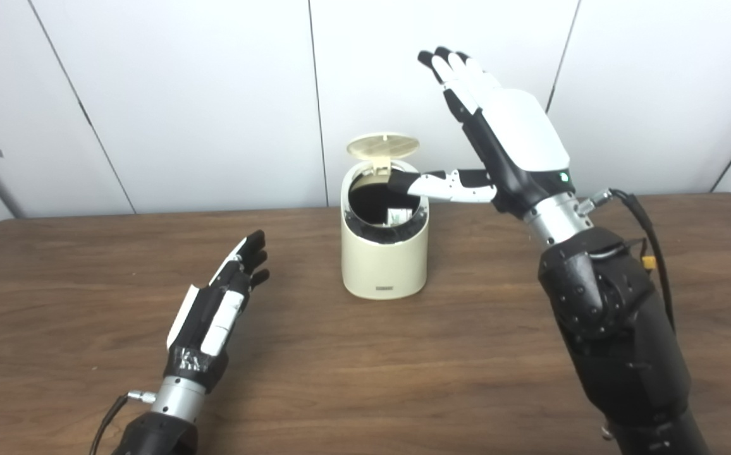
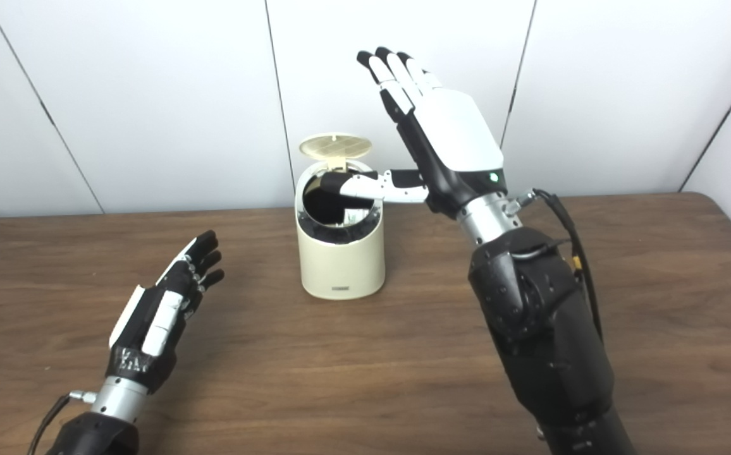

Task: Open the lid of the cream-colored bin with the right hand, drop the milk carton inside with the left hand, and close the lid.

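Against white wall panels on your wooden table (image 1: 403,379), the cream-colored bin (image 1: 384,259) stands with lid (image 1: 383,145) up, what may be the milk carton (image 1: 397,217) inside, left hand (image 1: 223,297) empty and spread, right hand (image 1: 504,136) spread beside the rim, so only closing remains.

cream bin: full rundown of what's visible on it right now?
The cream-colored bin is a small round tub of smooth, plastic-looking material, upright on the wooden table, a small label low on its front. Its round ribbed lid stands hinged open at the back. The dark interior shows something pale, probably the milk carton. The right hand, fingers spread, reaches its thumb over the rim; contact unclear.
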`<state>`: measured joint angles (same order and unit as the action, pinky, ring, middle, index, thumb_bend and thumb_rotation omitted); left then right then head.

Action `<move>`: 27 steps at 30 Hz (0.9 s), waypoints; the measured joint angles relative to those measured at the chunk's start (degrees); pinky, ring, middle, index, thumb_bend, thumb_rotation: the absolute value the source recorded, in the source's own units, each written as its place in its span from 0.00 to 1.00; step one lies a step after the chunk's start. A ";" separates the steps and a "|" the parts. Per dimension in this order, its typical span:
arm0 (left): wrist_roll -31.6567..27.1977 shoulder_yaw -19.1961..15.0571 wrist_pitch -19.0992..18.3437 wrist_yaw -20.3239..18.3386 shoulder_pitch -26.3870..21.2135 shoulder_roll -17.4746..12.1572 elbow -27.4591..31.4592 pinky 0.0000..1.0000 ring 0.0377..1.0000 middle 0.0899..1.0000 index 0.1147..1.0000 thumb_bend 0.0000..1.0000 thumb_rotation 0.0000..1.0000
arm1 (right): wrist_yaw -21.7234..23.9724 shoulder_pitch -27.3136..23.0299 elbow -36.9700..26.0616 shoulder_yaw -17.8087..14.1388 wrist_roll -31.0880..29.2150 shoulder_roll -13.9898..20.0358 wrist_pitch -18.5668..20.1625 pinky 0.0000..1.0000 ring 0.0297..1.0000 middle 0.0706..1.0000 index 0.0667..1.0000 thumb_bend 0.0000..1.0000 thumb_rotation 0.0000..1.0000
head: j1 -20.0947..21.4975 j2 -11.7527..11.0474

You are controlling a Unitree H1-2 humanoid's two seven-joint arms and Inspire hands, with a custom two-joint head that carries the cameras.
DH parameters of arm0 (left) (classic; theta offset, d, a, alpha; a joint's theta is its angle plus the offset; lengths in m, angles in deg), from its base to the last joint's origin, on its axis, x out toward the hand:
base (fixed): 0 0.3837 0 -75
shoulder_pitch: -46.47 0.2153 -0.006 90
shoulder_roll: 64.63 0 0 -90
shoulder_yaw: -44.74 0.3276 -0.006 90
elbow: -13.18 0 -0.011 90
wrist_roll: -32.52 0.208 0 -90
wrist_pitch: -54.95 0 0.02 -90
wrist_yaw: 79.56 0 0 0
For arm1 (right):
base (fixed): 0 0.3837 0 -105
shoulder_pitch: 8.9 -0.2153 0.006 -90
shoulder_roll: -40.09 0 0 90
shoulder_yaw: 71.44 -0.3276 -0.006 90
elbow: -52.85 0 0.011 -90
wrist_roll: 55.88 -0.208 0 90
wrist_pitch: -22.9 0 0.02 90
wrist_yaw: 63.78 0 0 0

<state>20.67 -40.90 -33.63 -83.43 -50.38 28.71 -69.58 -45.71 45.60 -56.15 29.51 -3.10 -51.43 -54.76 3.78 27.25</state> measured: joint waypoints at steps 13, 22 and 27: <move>0.78 -2.84 -0.02 -2.01 -0.30 1.44 -0.01 0.96 0.96 0.95 0.95 0.76 0.84 | 5.07 -7.33 8.42 3.14 1.91 0.60 2.49 0.97 0.92 0.80 0.80 0.82 0.90 | -0.44 -0.18; 0.99 -3.28 -0.50 -2.25 -0.30 1.97 -0.01 0.94 0.96 0.94 0.95 0.77 0.83 | 4.83 -7.15 13.18 4.02 2.14 1.04 2.74 0.91 0.90 0.79 0.78 0.77 0.90 | -0.62 -0.09; 0.98 -3.41 -0.89 -2.62 -0.30 2.45 0.00 0.94 0.96 0.94 0.94 0.77 0.84 | 4.48 -5.93 12.66 4.51 2.10 1.45 2.61 0.92 0.90 0.78 0.77 0.78 0.92 | -0.62 -0.18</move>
<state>21.65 -44.31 -34.52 -86.05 -50.69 31.16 -69.57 -41.23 39.67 -43.49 34.02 -0.99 -49.97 -52.14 3.16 27.07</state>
